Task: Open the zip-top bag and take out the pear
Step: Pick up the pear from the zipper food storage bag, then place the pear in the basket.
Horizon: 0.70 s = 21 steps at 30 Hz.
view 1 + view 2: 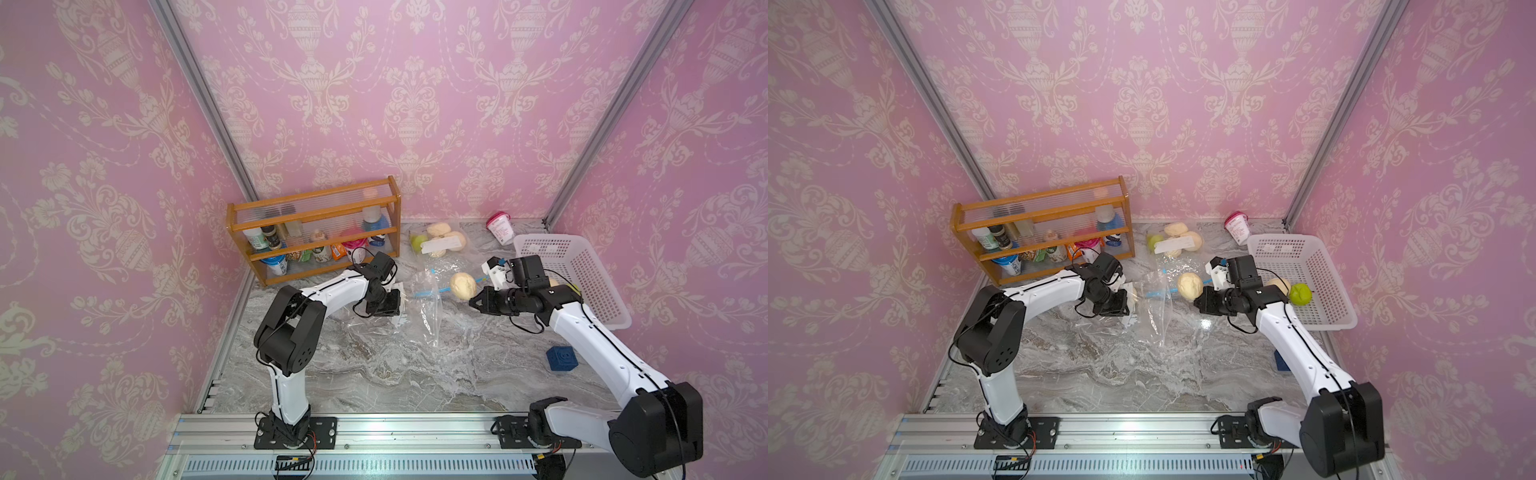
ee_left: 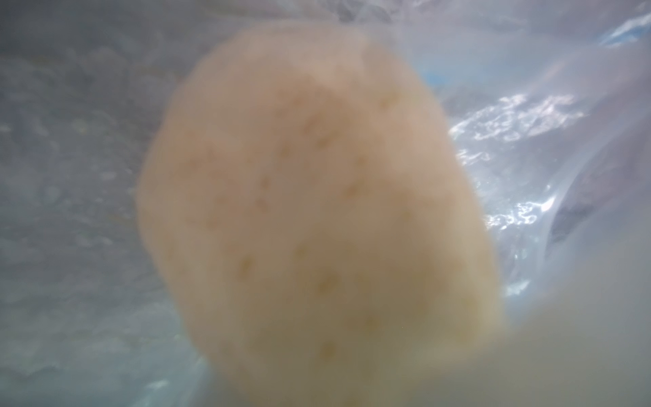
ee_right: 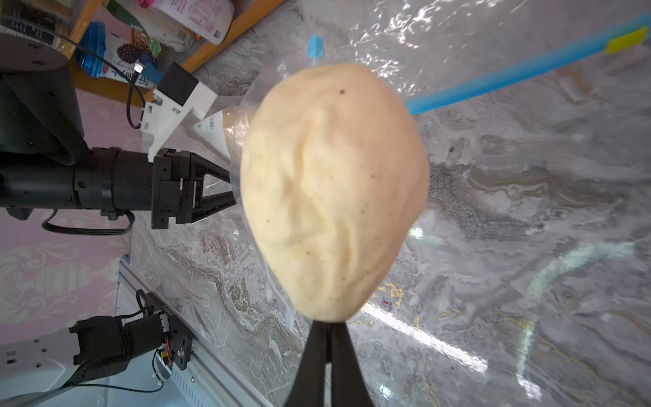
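Our right gripper (image 3: 329, 329) is clenched on the narrow end of the pear (image 3: 334, 190), its black fingers (image 3: 313, 356) pressed together there, so the pale yellow, dimpled fruit sticks out beyond them with the marble tabletop (image 3: 528, 229) behind it. Just behind the pear runs the blue zip strip (image 3: 493, 82) of the zip-top bag (image 1: 426, 311). We cannot tell whether the fruit is wholly clear of the bag's mouth. In both top views the pear sits right of centre, between our two grippers. To its left, the clear bag lies crumpled on the table, and our left gripper (image 1: 399, 309) is at the bag's left edge. Its fingertips are hidden by plastic and by the pear, so we cannot tell whether it grips anything. The left wrist view gives only a blurred, pale, speckled shape behind clear film. Further right stands a white basket (image 1: 582, 274) holding a green fruit (image 1: 1300, 294), and near it lies a blue cube (image 1: 562, 359). At the far side are a second bag of fruit (image 1: 440, 243), a tipped pink-lidded cup (image 1: 500, 226) and, far left, a wooden rack (image 1: 316, 208) of bottles.
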Each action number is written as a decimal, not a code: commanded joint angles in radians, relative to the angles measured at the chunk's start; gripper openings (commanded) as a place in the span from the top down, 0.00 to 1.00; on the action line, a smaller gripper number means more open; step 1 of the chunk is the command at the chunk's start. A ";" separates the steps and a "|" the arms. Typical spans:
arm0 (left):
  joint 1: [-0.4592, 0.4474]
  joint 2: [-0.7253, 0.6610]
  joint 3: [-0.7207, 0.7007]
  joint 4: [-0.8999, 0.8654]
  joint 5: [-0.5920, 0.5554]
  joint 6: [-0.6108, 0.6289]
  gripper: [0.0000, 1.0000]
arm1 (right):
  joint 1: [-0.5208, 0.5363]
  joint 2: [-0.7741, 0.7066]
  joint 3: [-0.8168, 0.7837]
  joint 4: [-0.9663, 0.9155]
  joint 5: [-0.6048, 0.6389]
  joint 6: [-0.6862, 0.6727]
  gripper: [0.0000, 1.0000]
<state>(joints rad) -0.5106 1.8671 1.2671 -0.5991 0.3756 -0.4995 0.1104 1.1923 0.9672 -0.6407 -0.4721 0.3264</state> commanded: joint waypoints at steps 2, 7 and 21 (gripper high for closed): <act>0.007 -0.062 0.026 -0.052 -0.014 0.050 0.77 | -0.178 -0.029 0.102 -0.084 0.018 0.027 1.00; 0.007 -0.095 0.068 -0.081 -0.025 0.050 0.69 | -0.392 0.053 0.173 0.006 0.018 0.078 1.00; 0.044 -0.133 0.142 -0.174 -0.045 0.073 0.56 | -0.570 0.324 0.143 0.184 0.054 0.162 0.92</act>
<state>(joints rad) -0.4858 1.7592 1.4021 -0.7200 0.3527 -0.4580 -0.4583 1.4990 1.1149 -0.4843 -0.4294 0.4808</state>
